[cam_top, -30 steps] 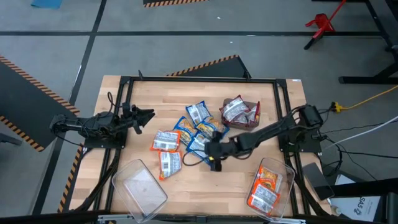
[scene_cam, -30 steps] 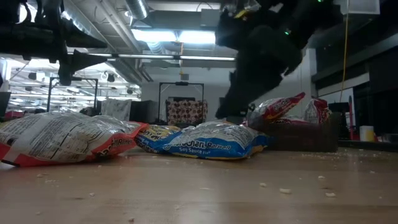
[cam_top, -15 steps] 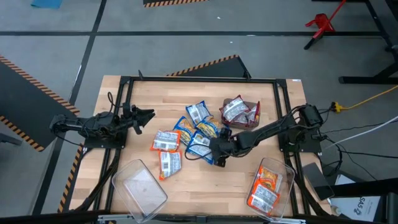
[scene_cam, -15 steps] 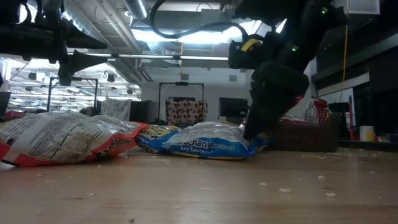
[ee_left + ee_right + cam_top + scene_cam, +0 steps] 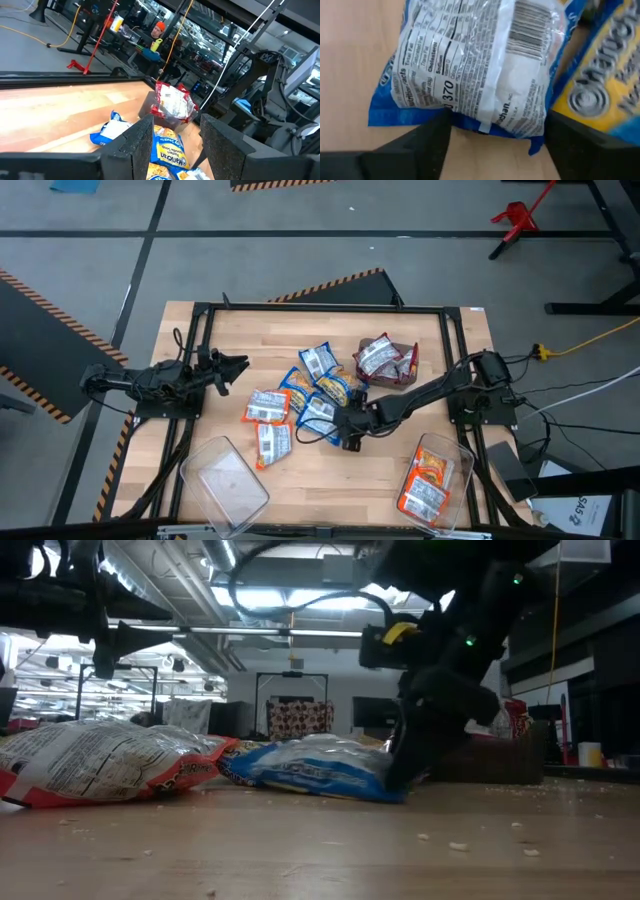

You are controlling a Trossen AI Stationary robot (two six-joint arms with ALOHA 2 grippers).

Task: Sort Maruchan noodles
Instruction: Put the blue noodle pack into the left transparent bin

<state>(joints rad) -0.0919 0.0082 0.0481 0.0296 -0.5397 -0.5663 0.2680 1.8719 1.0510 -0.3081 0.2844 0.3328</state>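
Observation:
Several Maruchan noodle packets [image 5: 300,395] lie flat in a loose cluster at mid-table. A blue one [image 5: 320,416] lies label down, with its nutrition panel [image 5: 475,70] facing up. My right gripper [image 5: 345,430] is low at this packet's right end [image 5: 385,772]. It is open, with a finger on either side of the packet's near edge [image 5: 485,127]. Red packets stand in a small brown box [image 5: 388,360]. Orange packets lie in the right clear bin [image 5: 435,475]. My left gripper [image 5: 238,364] hovers open near the table's left side. My right gripper comes at the blue packet slanting down from the table's right. Its open fingers [image 5: 420,145] straddle the packet's end [image 5: 485,127]. The packet lies flat on the table. I cannot tell whether the pads touch it.
An empty clear bin [image 5: 225,478] sits at the near left corner. A yellow-blue packet [image 5: 600,75] lies right beside the blue one. Bare wood lies between the cluster and the near edge. A black frame [image 5: 320,308] runs around the table.
My right gripper has come down to table level and edged toward the blue packet's right end, staying open. That end is now behind the fingers in the low view, and the packet has shifted slightly toward the table's left.

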